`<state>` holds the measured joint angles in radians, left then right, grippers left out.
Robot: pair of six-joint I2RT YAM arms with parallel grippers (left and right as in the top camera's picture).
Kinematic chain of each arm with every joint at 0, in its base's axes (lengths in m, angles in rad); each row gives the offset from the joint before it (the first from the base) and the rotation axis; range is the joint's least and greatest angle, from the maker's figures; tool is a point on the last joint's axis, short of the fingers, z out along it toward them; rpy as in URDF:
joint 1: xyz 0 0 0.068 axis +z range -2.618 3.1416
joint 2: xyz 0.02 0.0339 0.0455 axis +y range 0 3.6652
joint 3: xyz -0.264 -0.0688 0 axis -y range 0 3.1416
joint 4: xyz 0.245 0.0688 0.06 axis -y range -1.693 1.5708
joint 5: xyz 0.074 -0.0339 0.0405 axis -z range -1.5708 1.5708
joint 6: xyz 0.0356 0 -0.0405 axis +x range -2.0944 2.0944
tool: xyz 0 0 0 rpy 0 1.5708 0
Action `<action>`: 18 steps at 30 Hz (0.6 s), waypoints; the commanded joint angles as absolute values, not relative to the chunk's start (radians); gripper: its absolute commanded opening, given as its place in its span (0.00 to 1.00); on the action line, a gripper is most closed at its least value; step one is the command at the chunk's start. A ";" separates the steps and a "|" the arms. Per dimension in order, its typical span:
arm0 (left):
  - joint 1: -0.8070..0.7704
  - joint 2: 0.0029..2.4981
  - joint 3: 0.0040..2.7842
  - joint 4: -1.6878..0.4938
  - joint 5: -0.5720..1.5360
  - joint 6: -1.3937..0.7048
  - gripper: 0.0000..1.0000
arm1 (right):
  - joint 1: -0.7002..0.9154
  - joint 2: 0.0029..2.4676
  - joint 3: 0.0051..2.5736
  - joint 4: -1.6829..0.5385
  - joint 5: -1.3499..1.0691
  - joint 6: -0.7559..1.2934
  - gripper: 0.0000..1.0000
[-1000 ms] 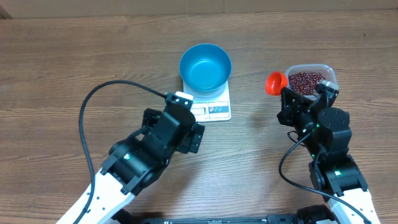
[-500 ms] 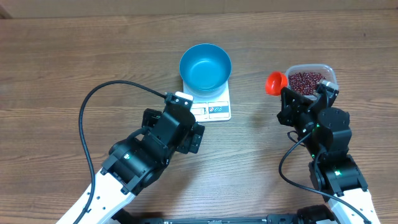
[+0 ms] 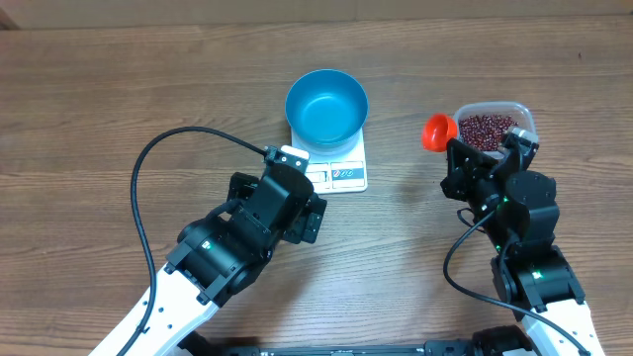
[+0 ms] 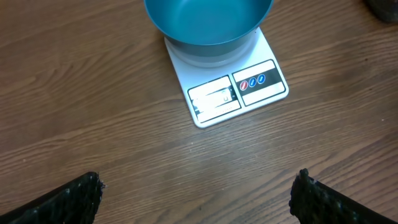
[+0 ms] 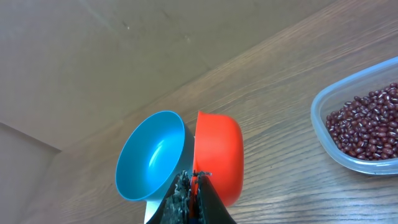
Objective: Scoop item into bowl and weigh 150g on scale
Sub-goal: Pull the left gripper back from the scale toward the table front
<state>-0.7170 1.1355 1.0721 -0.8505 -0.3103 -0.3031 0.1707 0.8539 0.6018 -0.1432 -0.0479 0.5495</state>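
White scale (image 4: pixel 264 87), display (image 4: pixel 214 99) unreadable, blue bowl (image 4: pixel 208 28) atop

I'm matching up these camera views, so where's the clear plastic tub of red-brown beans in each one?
Overhead: the clear plastic tub sits upper right.
Left wrist: not in view.
Right wrist: at the right edge.
Shared landmark: round blue bowl, in all three.

Light is even and soft, coming from above. Shadows on the table (image 3: pixel 99 99) are weak and short. The bowl (image 5: pixel 149 155) carries a pale shine inside. All views are sharp.
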 commanded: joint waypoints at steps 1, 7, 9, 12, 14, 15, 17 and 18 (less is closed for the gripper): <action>-0.706 1.141 1.068 -0.853 -0.314 -0.295 0.99 | 0.168 0.853 0.628 -0.137 -0.047 0.545 0.04; -0.706 1.141 1.068 -0.852 -0.314 -0.295 0.99 | 0.168 0.853 0.628 -0.138 -0.047 0.545 0.04; -0.706 1.141 1.068 -0.852 -0.314 -0.295 0.99 | 0.168 0.853 0.628 -0.137 -0.047 0.545 0.04; -0.706 1.141 1.068 -0.847 -0.314 -0.295 0.99 | 0.168 0.853 0.628 -0.137 -0.047 0.545 0.04; -0.706 1.141 1.068 -0.825 -0.314 -0.295 0.99 | 0.168 0.853 0.628 -0.137 -0.047 0.545 0.04; -0.706 1.141 1.068 -0.811 -0.314 -0.295 0.99 | 0.168 0.853 0.628 -0.137 -0.047 0.545 0.04; -0.706 1.141 1.068 -0.791 -0.314 -0.295 0.99 | 0.168 0.853 0.628 -0.137 -0.047 0.545 0.04; -0.706 1.141 1.068 -0.785 -0.314 -0.295 1.00 | 0.168 0.853 0.628 -0.137 -0.047 0.545 0.04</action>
